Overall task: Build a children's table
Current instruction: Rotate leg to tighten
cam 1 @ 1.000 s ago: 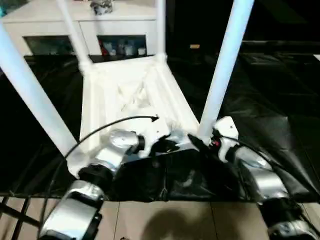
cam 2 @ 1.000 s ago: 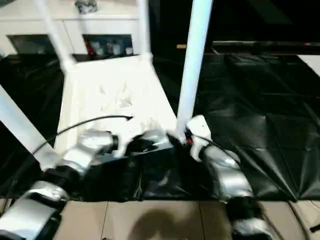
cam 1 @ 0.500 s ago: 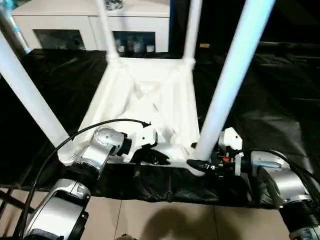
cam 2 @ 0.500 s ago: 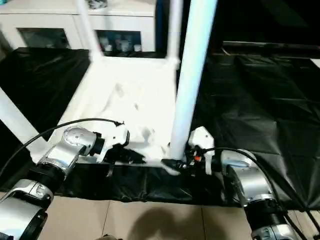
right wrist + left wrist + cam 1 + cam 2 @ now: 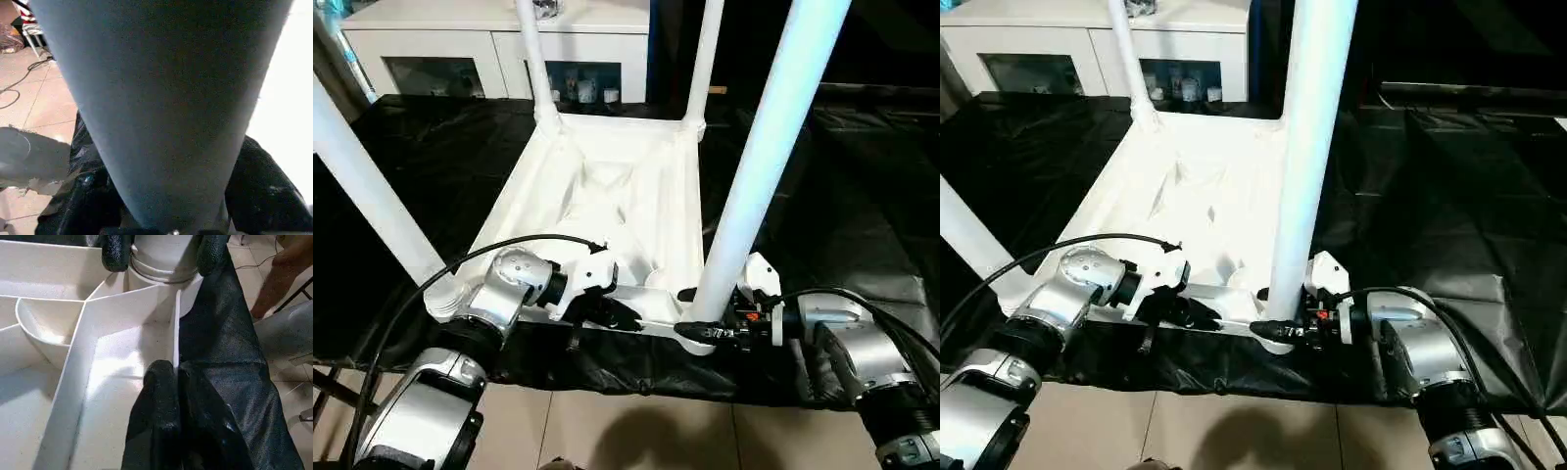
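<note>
My hands at the upturned table top [image 5: 607, 196].
Right hand [image 5: 697, 313] grips the near leg's [image 5: 759, 166] base; left hand [image 5: 168, 377] closed against the rim.

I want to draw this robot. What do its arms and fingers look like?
Both forearms are shiny silver tubes with black rings. The left arm has a white wrist block and a looping black cable. The right arm has a white block with red bits. The fingers are black and rounded.

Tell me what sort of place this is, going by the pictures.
Probably an indoor room set up for robot trials: a tiled floor under a black sheet, a white cabinet with glass doors behind, and the upturned children's table on the sheet.
</note>
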`<state>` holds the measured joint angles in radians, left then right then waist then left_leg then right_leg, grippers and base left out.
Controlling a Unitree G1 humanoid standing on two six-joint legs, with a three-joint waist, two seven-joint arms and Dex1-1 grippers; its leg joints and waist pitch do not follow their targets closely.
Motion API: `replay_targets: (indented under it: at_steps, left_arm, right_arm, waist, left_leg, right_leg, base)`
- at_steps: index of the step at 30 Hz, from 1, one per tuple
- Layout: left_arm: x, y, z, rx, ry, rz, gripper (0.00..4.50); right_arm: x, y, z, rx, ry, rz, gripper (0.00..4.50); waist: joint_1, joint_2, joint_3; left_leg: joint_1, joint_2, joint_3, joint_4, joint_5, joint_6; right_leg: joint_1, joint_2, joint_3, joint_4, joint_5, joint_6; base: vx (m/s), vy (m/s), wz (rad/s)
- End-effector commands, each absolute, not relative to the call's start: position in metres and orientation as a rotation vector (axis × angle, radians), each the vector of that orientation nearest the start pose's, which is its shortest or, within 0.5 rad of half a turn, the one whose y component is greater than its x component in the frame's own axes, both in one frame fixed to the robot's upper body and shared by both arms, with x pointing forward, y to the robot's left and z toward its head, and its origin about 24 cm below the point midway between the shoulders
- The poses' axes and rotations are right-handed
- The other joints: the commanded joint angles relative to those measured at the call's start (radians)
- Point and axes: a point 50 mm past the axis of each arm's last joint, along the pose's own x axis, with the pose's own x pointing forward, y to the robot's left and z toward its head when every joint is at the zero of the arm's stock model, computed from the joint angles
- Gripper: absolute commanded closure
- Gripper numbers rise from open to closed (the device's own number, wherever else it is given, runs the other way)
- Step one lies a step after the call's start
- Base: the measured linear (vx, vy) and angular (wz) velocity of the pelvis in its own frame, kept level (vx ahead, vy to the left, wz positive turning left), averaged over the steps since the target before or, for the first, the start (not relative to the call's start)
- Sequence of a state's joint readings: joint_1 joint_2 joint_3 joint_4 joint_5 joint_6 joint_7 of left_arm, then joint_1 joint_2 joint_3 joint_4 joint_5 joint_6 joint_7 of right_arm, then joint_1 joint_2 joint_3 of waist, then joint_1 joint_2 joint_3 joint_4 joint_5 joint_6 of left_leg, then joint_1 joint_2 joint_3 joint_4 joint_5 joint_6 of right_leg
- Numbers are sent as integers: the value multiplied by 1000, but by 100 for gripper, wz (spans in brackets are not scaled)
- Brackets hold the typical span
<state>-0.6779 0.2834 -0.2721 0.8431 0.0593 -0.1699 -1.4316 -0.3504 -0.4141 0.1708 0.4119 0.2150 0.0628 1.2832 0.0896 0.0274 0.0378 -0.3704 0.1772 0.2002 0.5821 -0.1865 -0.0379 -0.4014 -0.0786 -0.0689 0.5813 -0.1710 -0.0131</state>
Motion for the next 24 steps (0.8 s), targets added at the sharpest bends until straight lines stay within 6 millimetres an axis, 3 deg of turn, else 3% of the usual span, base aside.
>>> replay_targets:
  at_steps: [1,4,5,6,8,9,10,14,15,18,20,22,24]
  left_arm:
    - [320,109,48,387,352,-1540,450]
    - [324,102,47,367,334,-1442,450]
    - [325,98,46,364,327,-1407,450]
    - [325,94,45,356,324,-1387,450]
    - [324,85,43,346,317,-1357,450]
    - [323,74,41,332,315,-1328,450]
    - [323,74,41,332,315,-1328,450]
    - [320,53,37,311,321,-1267,450]
    - [320,47,36,307,321,-1246,450]
    - [318,37,35,303,315,-1230,450]
    - [316,34,36,300,308,-1231,450]
    - [316,35,36,303,304,-1235,450]
    - [317,39,37,311,298,-1241,450]
  right_arm:
    - [269,-145,32,-69,306,1377,211]
    - [278,-142,26,-38,294,1156,211]
    - [282,-141,22,-46,298,1064,212]
    - [285,-139,19,-50,292,993,214]
    - [290,-135,15,-39,294,874,221]
    - [296,-131,12,-28,301,743,231]
    - [296,-131,12,-28,301,743,237]
    - [306,-124,7,-13,322,511,247]
    - [308,-122,6,-12,335,455,247]
    - [309,-110,7,-8,306,410,247]
    - [307,-104,10,-1,275,402,194]
    - [307,-104,11,8,264,401,178]
    - [307,-106,13,29,250,413,160]
  waist:
    - [0,-14,-60]
    - [-4,-15,-55]
    - [-8,-14,-51]
    - [-15,-14,-46]
    - [-23,-14,-46]
    - [-37,-16,-44]
    - [-41,-17,-44]
    - [-58,-16,-42]
    - [-63,-22,-42]
    - [-64,-17,-44]
    - [-62,-17,-45]
    - [-63,-10,-45]
    - [-64,-11,-45]
  left_leg:
    - [12,65,-23,-58,-147,111]
    - [14,65,-24,-64,-185,83]
    - [17,63,-27,-67,-222,62]
    - [17,60,-30,-71,-260,36]
    - [19,59,-34,-73,-283,19]
    - [22,58,-36,-76,-307,7]
    - [22,58,-36,-76,-311,4]
    - [20,51,-37,-74,-320,18]
    - [18,50,-38,-74,-321,18]
    - [19,48,-37,-74,-316,25]
    - [17,50,-37,-76,-306,36]
    - [16,50,-37,-77,-315,38]
    - [17,51,-36,-78,-325,41]
  right_leg:
    - [52,-78,44,-51,-143,-258]
    - [47,-78,45,-60,-220,-240]
    - [45,-80,44,-67,-292,-226]
    - [44,-82,43,-76,-383,-198]
    - [43,-84,44,-83,-443,-174]
    - [37,-81,46,-90,-474,-158]
    - [36,-81,46,-90,-480,-156]
    - [32,-79,45,-101,-532,-128]
    - [31,-77,42,-102,-542,-121]
    - [29,-76,42,-106,-540,-110]
    - [30,-76,45,-103,-505,-114]
    - [31,-76,45,-102,-492,-117]
    - [31,-75,46,-102,-478,-122]
  base:
    - [0,0,0]
    - [0,0,0]
    - [0,0,0]
    - [0,0,0]
    - [0,0,0]
    - [0,0,0]
    - [0,0,0]
    - [0,0,0]
    - [0,0,0]
    - [0,0,0]
    - [0,0,0]
    - [0,0,0]
    - [0,0,0]
